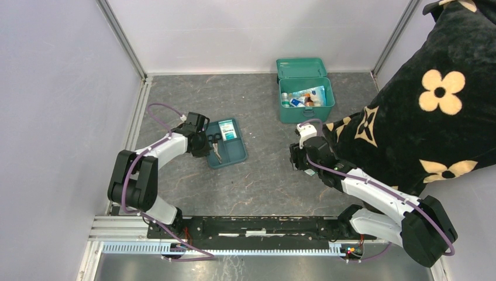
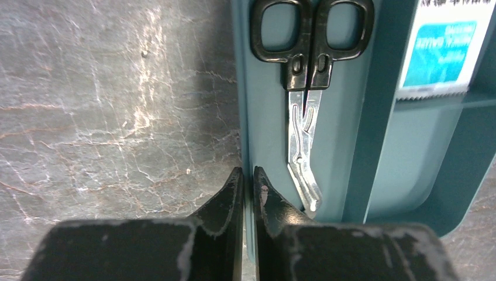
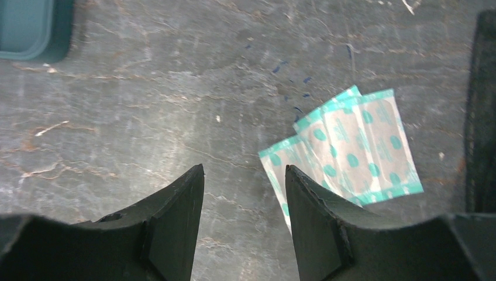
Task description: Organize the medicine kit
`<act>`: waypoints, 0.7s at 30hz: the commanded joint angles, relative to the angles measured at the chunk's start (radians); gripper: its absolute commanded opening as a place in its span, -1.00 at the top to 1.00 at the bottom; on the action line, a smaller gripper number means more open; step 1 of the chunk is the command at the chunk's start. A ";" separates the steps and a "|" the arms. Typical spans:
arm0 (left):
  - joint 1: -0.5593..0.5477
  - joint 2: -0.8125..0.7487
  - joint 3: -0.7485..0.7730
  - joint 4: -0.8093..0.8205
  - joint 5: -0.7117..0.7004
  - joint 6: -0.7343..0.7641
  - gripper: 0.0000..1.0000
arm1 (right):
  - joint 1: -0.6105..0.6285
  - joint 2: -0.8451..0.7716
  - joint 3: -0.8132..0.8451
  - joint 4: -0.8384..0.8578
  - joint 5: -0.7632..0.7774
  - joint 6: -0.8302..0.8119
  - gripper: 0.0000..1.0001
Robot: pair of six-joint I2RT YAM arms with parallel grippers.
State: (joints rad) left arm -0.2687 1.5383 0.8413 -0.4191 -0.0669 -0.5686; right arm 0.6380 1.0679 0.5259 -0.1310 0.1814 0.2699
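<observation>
The teal-green, box-shaped medicine kit stands at the far side of the grey, stone-look surface. Its hinged lid is tipped back and open. Small packets and bottles lie inside, but they are too small to tell apart.

To the left of the medicine kit, and closer to the arms, lies a flat teal plastic tray with dividers. In it are black-handled metal scissors and a white and blue paper packet. The packet's top is cut off in the left wrist view, and its words are too blurry to read. The left fingers are squeezed together on the tray's left wall, one finger outside it and one inside. The inside finger is close to the tip of the scissors.

Just in front of the medicine kit, on the arms' side, the right fingers hang over the surface, spread apart and holding nothing. Below them lie a few flat plasters with green dots, fanned out. One finger covers their near ends, and in the top view the arm hides them.

A rounded teal corner peeks in at the top left of the right wrist view. I cannot tell if it is the kit or the tray. To the right of the medicine kit, a black fuzzy cloth with cream flowers hides whatever is under it.
</observation>
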 commanded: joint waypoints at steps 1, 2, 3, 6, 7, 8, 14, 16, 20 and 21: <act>0.002 -0.021 -0.007 0.044 0.017 -0.036 0.96 | -0.018 -0.006 0.052 -0.066 0.114 0.020 -0.18; 0.002 -0.023 -0.007 0.043 0.017 -0.036 0.96 | -0.022 -0.002 0.055 -0.076 0.119 0.017 -0.18; 0.002 -0.025 -0.006 0.042 0.018 -0.036 0.90 | -0.031 0.003 0.060 -0.086 0.118 0.012 -0.19; 0.001 -0.031 0.001 0.035 0.024 -0.028 0.57 | -0.061 0.028 0.081 -0.134 0.124 -0.005 -0.26; 0.001 -0.035 0.004 0.033 0.022 -0.026 0.47 | -0.069 0.033 0.083 -0.144 0.127 -0.009 -0.31; 0.002 -0.043 0.005 0.031 0.021 -0.024 0.37 | -0.087 0.036 0.083 -0.150 0.126 -0.015 -0.33; 0.002 -0.116 0.051 -0.015 -0.003 0.002 0.06 | -0.162 0.087 0.102 -0.170 0.090 -0.087 -0.46; 0.002 -0.149 0.074 -0.039 -0.018 0.019 -0.01 | -0.194 0.112 0.117 -0.161 0.081 -0.098 -0.48; 0.001 -0.236 0.098 -0.037 -0.022 0.066 -0.11 | -0.289 0.172 0.155 -0.086 0.013 -0.107 -0.44; 0.002 -0.255 0.099 -0.033 -0.020 0.083 -0.13 | -0.313 0.188 0.167 -0.069 -0.008 -0.106 -0.40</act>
State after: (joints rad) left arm -0.2687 1.3716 0.8890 -0.4572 -0.0727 -0.5598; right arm 0.4011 1.2079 0.6167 -0.2771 0.2363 0.1875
